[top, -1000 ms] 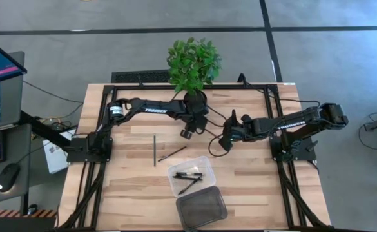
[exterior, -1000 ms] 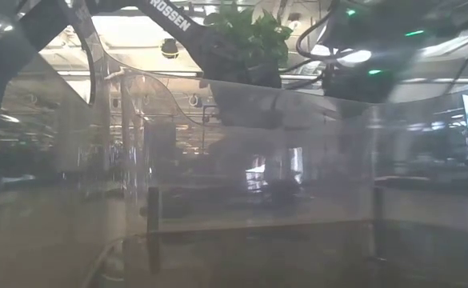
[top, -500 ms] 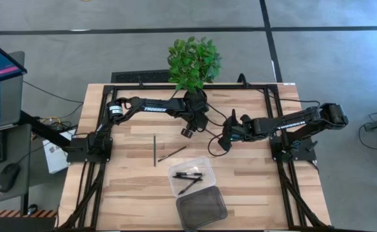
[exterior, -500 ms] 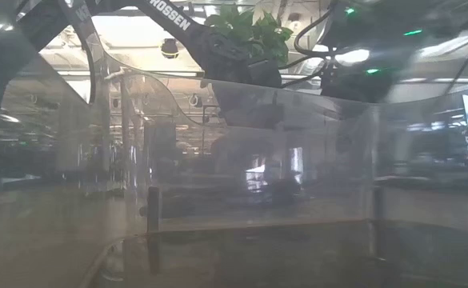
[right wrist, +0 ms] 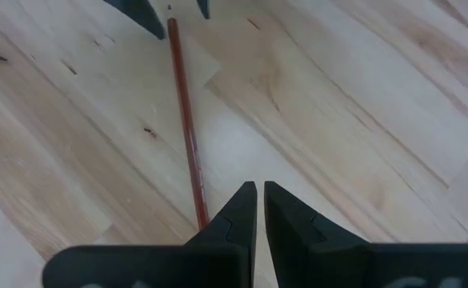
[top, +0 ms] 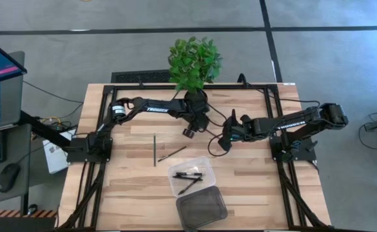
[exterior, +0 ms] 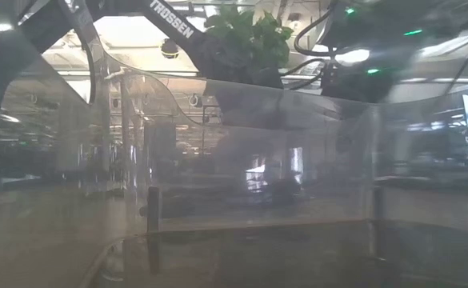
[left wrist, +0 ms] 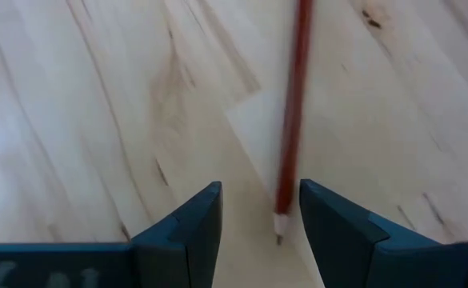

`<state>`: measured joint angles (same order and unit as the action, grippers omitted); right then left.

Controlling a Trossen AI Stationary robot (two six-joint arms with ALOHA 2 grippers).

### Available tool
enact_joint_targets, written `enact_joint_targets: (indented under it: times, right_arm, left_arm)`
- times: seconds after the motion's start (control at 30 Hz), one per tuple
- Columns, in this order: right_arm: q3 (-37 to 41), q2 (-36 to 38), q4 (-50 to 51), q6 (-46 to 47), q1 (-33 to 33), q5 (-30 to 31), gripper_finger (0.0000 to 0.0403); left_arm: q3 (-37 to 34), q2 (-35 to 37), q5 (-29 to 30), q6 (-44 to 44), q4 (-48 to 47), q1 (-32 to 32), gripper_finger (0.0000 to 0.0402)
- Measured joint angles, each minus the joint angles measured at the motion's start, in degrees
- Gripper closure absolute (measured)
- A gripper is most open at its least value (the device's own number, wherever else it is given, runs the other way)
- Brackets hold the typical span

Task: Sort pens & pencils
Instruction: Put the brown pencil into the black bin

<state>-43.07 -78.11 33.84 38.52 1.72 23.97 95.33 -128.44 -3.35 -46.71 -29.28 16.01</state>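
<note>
Left gripper [top: 189,132] is seen hovering over the pale wooden table [top: 124,187], just in front of the green potted plant [top: 193,63], with its dark fingers [left wrist: 187,232] spread and nothing between them but air; in its wrist view the sharpened tip of a slim reddish-brown pencil [left wrist: 291,136] lies flat on the wood in the gap, neither finger touching it. Right gripper [top: 222,143] is held low near the table's middle, jaws pressed almost together and empty, the same reddish pencil [right wrist: 187,132] lying just beside its fingertips. One more slim dark pencil is lying on the open table to the left of a clear plastic tub [top: 191,175], in which the thick black pens [top: 189,175] are collected; a second, darker tub [top: 202,207] stands just beside it, nearer the front edge. Compared with a second ago, the left gripper has moved slightly to the right; the right arm, pencils and tubs are unchanged.
</note>
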Motion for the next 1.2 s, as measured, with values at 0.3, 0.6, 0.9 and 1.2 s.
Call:
enact_joint_targets:
  times: [0.3, 0.6, 0.9, 1.2]
  right_arm:
    - [0.0, 0.0, 0.04, 0.0, 0.02, -0.2, 0.0356]
    - [0.0, 0.0, 0.16, 0.0, 0.02, -0.93, 0.0356]
    - [0.0, 0.0, 0.38, -0.04, 0.02, -1.71, 0.0356]
    - [0.0, 0.0, 0.4, -0.07, 0.02, -1.68, 0.0356]
  left_arm:
    - [0.79, -0.79, 1.29, -0.04, -2.93, -0.15, 0.0244]
    - [0.76, -0.79, 2.62, 1.09, -5.88, -0.88, 0.0244]
    - [0.63, -0.85, 4.56, 0.78, -5.92, -2.53, 0.0244]
    - [0.61, -0.85, 4.21, 0.61, -6.1, -2.73, 0.0244]
